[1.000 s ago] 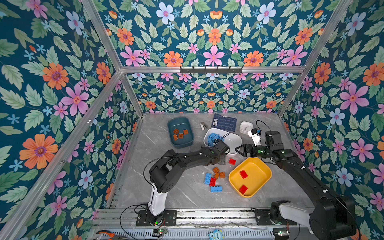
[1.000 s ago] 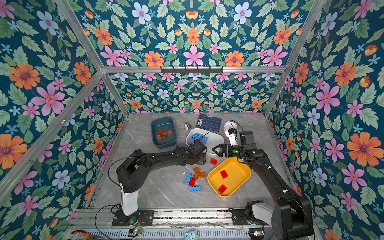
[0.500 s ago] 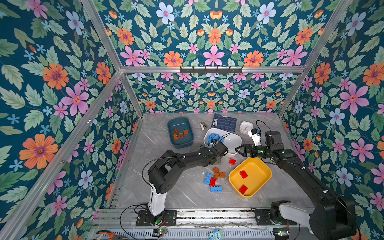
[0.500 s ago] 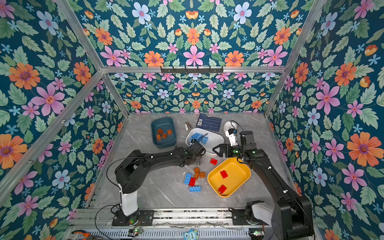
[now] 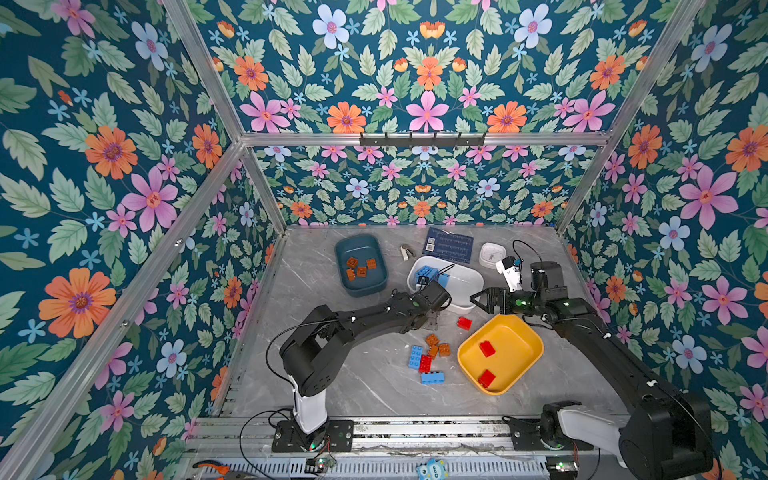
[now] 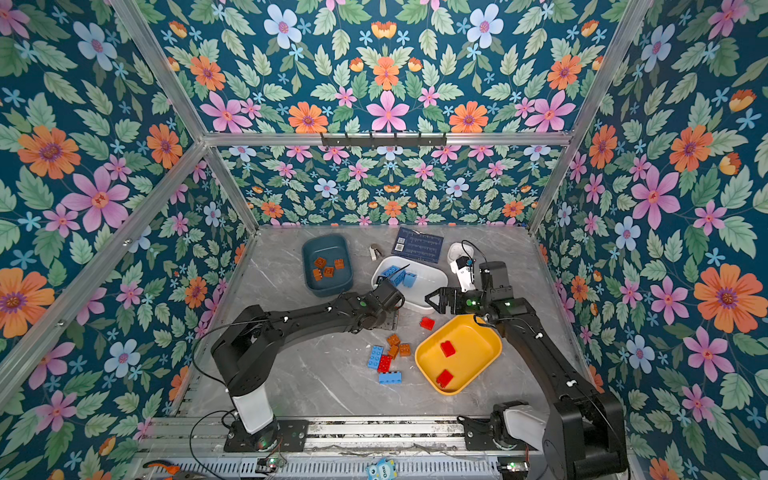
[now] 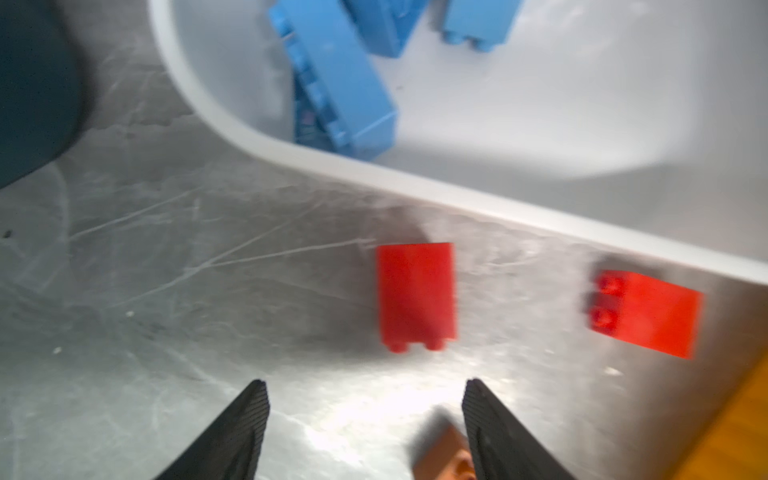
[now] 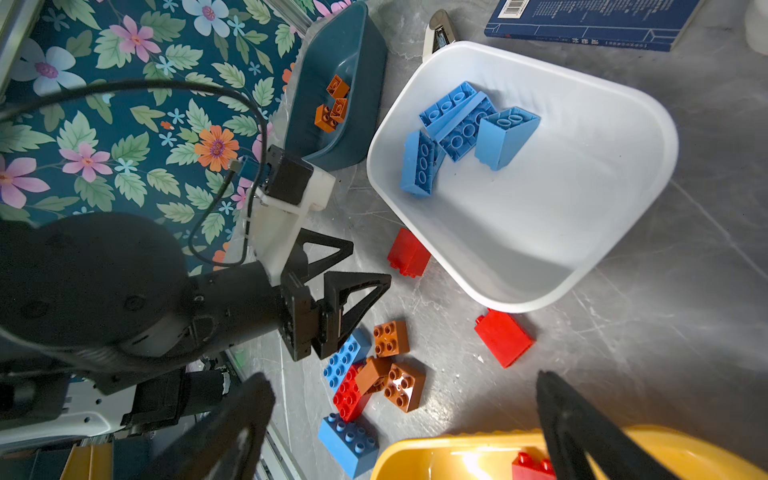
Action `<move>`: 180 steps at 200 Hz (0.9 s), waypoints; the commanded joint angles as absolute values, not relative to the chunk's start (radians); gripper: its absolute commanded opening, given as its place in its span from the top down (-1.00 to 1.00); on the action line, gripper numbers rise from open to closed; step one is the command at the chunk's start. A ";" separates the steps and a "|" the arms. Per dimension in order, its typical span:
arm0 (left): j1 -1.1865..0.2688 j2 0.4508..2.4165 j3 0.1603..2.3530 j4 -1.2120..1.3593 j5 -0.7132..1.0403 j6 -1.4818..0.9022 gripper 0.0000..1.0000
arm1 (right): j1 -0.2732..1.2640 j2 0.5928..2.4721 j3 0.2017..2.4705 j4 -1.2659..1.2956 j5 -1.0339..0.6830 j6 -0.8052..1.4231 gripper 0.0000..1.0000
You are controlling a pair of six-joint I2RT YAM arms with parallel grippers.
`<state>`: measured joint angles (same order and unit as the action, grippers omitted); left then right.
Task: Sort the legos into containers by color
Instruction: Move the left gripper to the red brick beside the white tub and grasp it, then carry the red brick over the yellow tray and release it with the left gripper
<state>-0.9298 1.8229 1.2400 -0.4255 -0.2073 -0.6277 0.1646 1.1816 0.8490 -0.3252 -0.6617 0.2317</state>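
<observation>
My left gripper is open just short of a red lego lying beside the white tub. A second red lego lies further along that rim. In a top view the left gripper is just short of the white tub's near edge. My right gripper is open and empty, hovering between the white tub and the yellow tub. Blue legos lie in the white tub, two red ones in the yellow tub, orange ones in the teal tub. A mixed pile lies on the table.
A small white clock, a dark blue card and a small metal item lie at the back of the table. Flowered walls close in the sides and back. A metal rail runs along the front edge.
My left gripper has drawn back slightly to the left from the white tub's corner. The right arm has not moved.
</observation>
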 commanded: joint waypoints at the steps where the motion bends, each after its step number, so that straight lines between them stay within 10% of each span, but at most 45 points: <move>1: -0.934 1.838 1.267 -0.430 -0.185 -0.613 -0.52 | 0.165 1.179 0.854 -0.324 -0.669 0.228 -0.98; 62: -0.912 1.978 1.370 -0.432 -0.224 -0.555 -0.34 | 0.166 1.173 0.852 -0.331 -0.665 0.226 -0.98; 180: -0.894 1.944 1.391 -0.461 -0.152 -0.535 0.62 | 0.163 1.158 0.854 -0.366 -0.652 0.208 -0.98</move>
